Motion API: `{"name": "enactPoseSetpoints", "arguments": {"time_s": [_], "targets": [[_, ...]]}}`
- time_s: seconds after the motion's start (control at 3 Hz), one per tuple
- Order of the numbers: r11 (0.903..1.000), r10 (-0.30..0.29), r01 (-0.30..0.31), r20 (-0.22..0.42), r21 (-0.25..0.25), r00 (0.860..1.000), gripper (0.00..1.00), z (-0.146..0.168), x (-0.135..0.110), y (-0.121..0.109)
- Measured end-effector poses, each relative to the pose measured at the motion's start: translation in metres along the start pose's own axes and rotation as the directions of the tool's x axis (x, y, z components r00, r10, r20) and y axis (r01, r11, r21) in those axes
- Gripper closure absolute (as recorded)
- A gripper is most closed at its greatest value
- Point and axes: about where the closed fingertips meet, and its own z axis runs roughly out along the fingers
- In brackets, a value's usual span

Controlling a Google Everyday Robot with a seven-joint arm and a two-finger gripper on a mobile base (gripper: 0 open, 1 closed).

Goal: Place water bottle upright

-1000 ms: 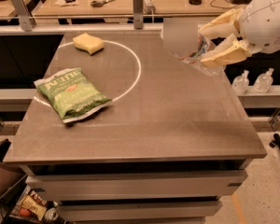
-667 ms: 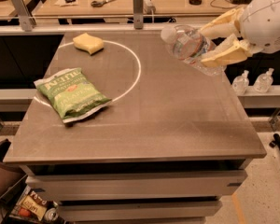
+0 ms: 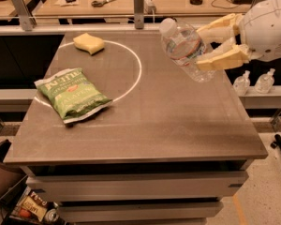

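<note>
The water bottle is a clear ribbed plastic bottle with a white cap and a narrow label band. It is held in the air above the right back part of the table, tilted, with its cap pointing up and to the left. My gripper comes in from the right with its tan fingers shut on the lower half of the bottle. The bottle's bottom end is low at the right, still above the table top.
A green chip bag lies on the left of the table. A yellow sponge lies at the back left. A white circle line is drawn on the table. Two small pump-top bottles stand on a ledge to the right.
The bottle has turned in my gripper: its cap end has swung up and to the left, so it stands steeper than before. The gripper has stayed in about the same place.
</note>
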Motion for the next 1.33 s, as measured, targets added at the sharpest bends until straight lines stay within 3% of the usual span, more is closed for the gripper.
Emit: {"name": "enactPoseSetpoints", "arguments": {"time_s": [0.67,1.33], "targets": [[0.9975,0.061,-0.066,0.158,0.026,0.986,1.0,0.014,-0.011,0.03],[0.9855,0.154,-0.169,0.321,0.019,0.935,1.0,0.049,0.009,0.056]]}}
